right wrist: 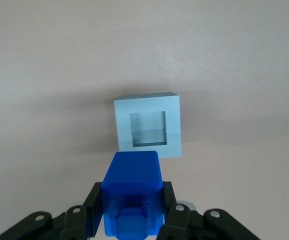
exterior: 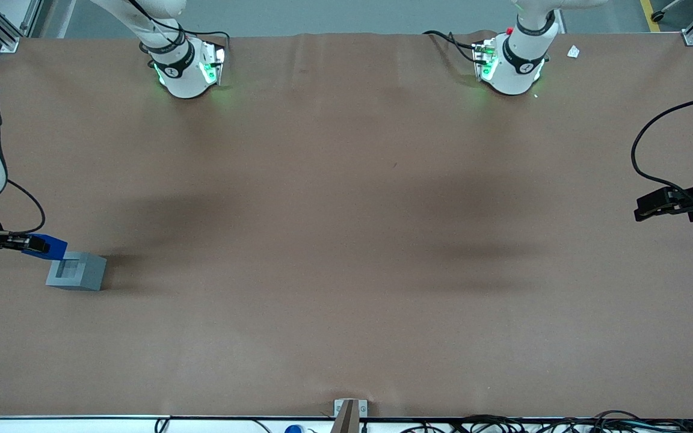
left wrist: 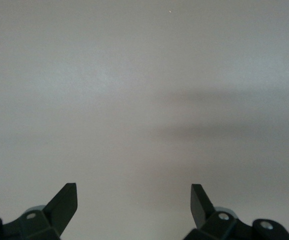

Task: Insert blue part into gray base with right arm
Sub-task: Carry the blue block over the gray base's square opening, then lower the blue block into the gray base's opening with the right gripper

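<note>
The blue part [right wrist: 133,187] is clamped between the black fingers [right wrist: 95,205] of my right gripper [right wrist: 133,210], which is shut on it. In the front view the gripper [exterior: 36,243] holds the blue part [exterior: 50,245] well above the table at the working arm's end. The gray base [exterior: 77,271] rests on the brown table below and to one side of the part and slightly nearer the front camera. Its square recess [right wrist: 147,129] faces up and holds nothing. The part hangs well above the gray base [right wrist: 147,125], off to one side of the recess rather than over it.
The brown table [exterior: 346,240] stretches wide toward the parked arm's end. Two white arm bases [exterior: 187,69] stand along the table's back edge. A small metal bracket [exterior: 349,410] sits at the front edge, with cables along it.
</note>
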You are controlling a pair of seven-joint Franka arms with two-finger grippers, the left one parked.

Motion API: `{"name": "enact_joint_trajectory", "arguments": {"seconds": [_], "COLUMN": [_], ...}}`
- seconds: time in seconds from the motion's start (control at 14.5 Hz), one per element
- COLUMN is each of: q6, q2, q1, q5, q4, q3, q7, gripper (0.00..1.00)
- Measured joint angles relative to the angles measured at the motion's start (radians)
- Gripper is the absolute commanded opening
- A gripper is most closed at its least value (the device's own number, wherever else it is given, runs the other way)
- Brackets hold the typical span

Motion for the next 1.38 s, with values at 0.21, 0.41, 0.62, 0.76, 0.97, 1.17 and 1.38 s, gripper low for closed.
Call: {"name": "enact_joint_trajectory", "arguments": {"seconds": [0.21,0.41,0.62,0.76,0.97,1.17,1.38], "q6": [0.054,0.062,0.063,0.063,0.063,0.063,0.063], "q2": [0.047,0.071,0.087,0.101,0.12,0.128,0.135], "q1": [-0.008,-0.008,-0.011,-0.012,-0.012,-0.012,-0.012], "q5": [0.0,0.0,0.0,0.0,0.0,0.0,0.0], "q4": [0.005,0.01,0.017,0.032,0.056,0.063,0.07], "q3": [0.0,0.001,0.001,0.001,0.001,0.001,0.001], "q7": [-0.045,-0.064,-0.066,-0.066,-0.066,-0.066,-0.066], "gripper": [0.01,0.01,0.01,0.01,0.01,0.01,0.01]}}
